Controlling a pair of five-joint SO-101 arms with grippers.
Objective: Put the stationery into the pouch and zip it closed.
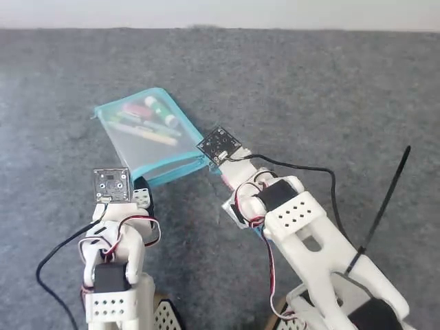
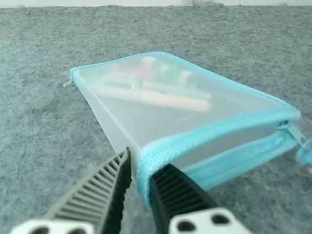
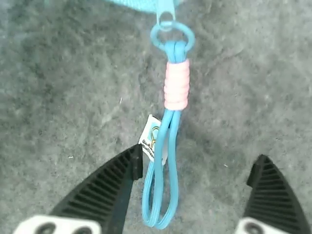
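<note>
Two grippers are at work for you on the one pouch (image 1: pixel 148 141), which lies flat on the grey carpet (image 1: pixel 309 89) with the stationery (image 1: pixel 148 120) showing through its clear side. Your left gripper (image 2: pixel 141 168) has its fingers drawn almost together, pinching the teal zipper edge at the pouch's near corner, so the fabric band runs up between the two ribbed pads. Your right gripper (image 3: pixel 199 158) is spread wide and grips nothing; it hangs over the zipper's pull cord (image 3: pixel 163 170), a blue loop bound with a pink wrap (image 3: pixel 176 85) below the ring (image 3: pixel 171 36). The loop's end lies on the carpet between the fingers, just beside one finger and well apart from the other, with a small white tag (image 3: pixel 152 141) next to that nearer fingertip
</note>
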